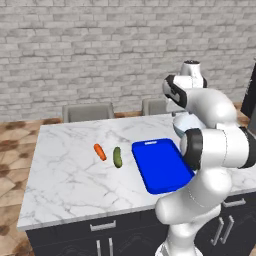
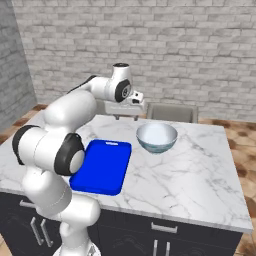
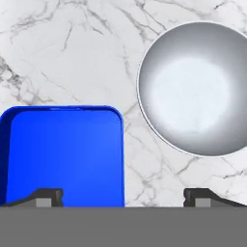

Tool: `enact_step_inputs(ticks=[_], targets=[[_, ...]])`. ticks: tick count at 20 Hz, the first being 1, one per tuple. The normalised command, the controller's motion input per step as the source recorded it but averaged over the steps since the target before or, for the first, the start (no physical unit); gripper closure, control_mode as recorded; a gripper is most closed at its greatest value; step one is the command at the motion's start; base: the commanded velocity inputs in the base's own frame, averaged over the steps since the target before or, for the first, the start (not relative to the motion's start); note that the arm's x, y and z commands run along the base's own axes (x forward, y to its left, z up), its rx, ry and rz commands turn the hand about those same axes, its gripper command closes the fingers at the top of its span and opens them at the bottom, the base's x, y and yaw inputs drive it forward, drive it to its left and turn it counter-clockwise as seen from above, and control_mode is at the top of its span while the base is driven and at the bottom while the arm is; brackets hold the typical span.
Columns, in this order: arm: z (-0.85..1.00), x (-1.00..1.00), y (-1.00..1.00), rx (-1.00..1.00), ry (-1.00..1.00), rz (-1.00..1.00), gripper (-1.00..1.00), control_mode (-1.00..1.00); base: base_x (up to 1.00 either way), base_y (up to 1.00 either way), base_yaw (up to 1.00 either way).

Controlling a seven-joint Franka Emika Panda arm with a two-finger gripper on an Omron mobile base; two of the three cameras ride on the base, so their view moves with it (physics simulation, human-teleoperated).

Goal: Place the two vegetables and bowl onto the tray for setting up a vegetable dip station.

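A grey brick wall backs a white marble island counter point(image 1: 75, 175) with dark cabinet fronts below and two grey chair backs point(image 1: 88, 112) behind it. On the veined stone lies the tray point(image 1: 161, 165), a flat glossy blue rectangle with rounded corners, a low rim and a handle slot at its far end; nothing rests on it yet. Just beside its far right corner, apart from it, sits the bowl point(image 2: 157, 137), round, smooth and pale with a bluish hollow. On the tray's other side lie the cucumber point(image 1: 118, 157), a dark green oblong, and near it the carrot point(image 1: 100, 152), a stubby orange one; both long axes run roughly along the tray's length.

The gripper point(image 2: 126, 118) hangs high over the tray's right edge near its far end, jaws spread wide and holding nothing. From the hand view, the bowl lies ahead and to one side of the fingertips point(image 3: 46, 197), the tray corner point(image 3: 113, 116) to the other, so the bowl looks the nearer target, while both vegetables are well apart across the tray.
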Motion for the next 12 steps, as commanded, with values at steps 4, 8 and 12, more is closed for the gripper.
enact_step_inputs(ticks=[4, 8, 12], targets=[[-0.15, 0.2, -0.12, 0.0, 0.0, 0.01, -1.0, -1.0, 0.0, 0.0, 0.0], [-0.27, 0.24, 0.0, 0.0, -0.02, 0.0, -1.0, -1.0, 0.0, 0.0, 0.0], [-0.29, 0.3, 0.0, -0.01, 0.0, 0.0, -1.0, -1.0, 0.0, 0.0, 0.0]])
